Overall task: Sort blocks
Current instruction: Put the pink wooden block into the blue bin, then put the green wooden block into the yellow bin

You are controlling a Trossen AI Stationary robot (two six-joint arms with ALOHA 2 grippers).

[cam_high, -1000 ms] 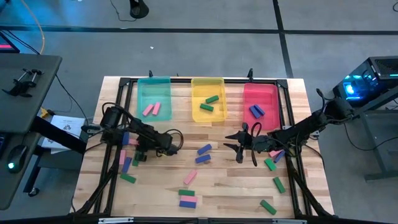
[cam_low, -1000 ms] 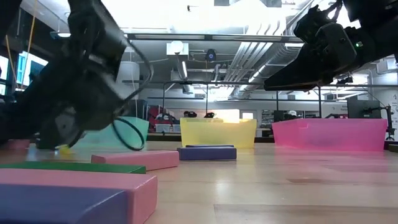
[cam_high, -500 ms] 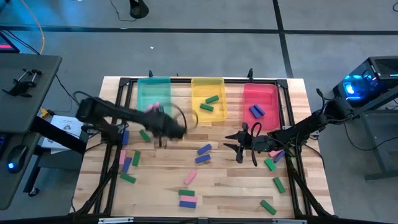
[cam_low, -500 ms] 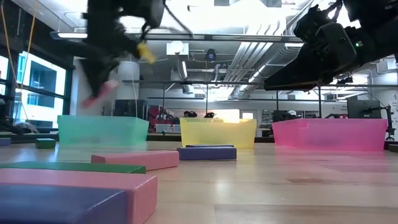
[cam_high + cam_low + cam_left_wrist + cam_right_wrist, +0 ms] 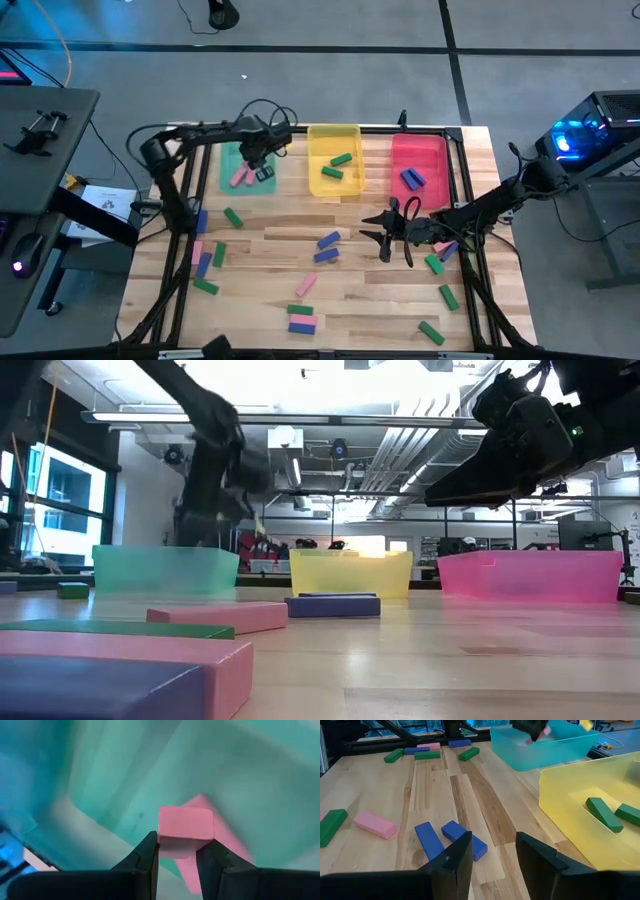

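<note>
1. Our left gripper (image 5: 262, 172) hangs over the teal tray (image 5: 228, 139), its fingers clamped on a pink block (image 5: 185, 830).
2. Two pink blocks (image 5: 243, 176) already lie in that tray — we should lower a little and let go over bare floor beside them.
3. Our right gripper (image 5: 383, 236) waits mid-table, fingers partly apart and holding nothing, pointing toward two blue blocks (image 5: 449, 838).
4. Release gently, or the block may bounce out.

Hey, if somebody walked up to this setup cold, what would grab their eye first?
Probably the three bright trays along the table's far edge: the teal tray, the yellow tray and the red tray. Next, the left gripper over the teal tray, shut on a pink block. Loose blocks lie scattered over the wooden table, where the right gripper hangs open mid-table.
</note>
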